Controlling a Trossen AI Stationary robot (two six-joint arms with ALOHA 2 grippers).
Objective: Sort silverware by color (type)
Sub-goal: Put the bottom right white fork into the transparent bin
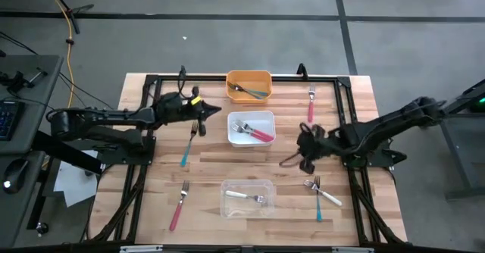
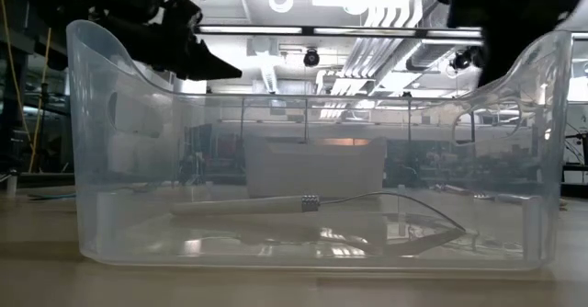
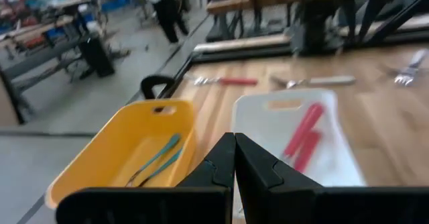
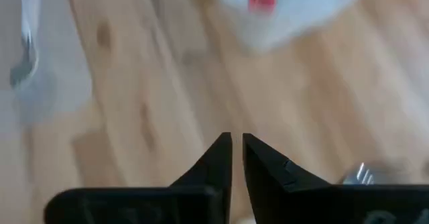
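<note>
My left gripper [image 1: 214, 110] [image 3: 234, 143] is shut and holds nothing; it hovers between the orange bin [image 1: 248, 85] [image 3: 127, 150], which holds teal forks [image 3: 155, 158], and the white bin [image 1: 251, 127] [image 3: 295, 137], which holds pink forks [image 3: 303, 133]. My right gripper [image 1: 286, 162] [image 4: 236, 142] is slightly open and empty above bare wood, right of the clear bin [image 1: 246, 197] [image 2: 312, 142] with its white fork [image 2: 248, 205]. Loose on the table lie a teal fork [image 1: 187, 147], two pink forks [image 1: 178, 204] [image 1: 311, 105], and a white-and-teal pair [image 1: 324, 194].
A black frame [image 1: 151, 82] runs around the tabletop edges. The three bins stand in a line down the table's middle. Bare wood [image 1: 220, 162] lies between the white and clear bins. In the left wrist view a person [image 3: 164, 3] stands far beyond the table.
</note>
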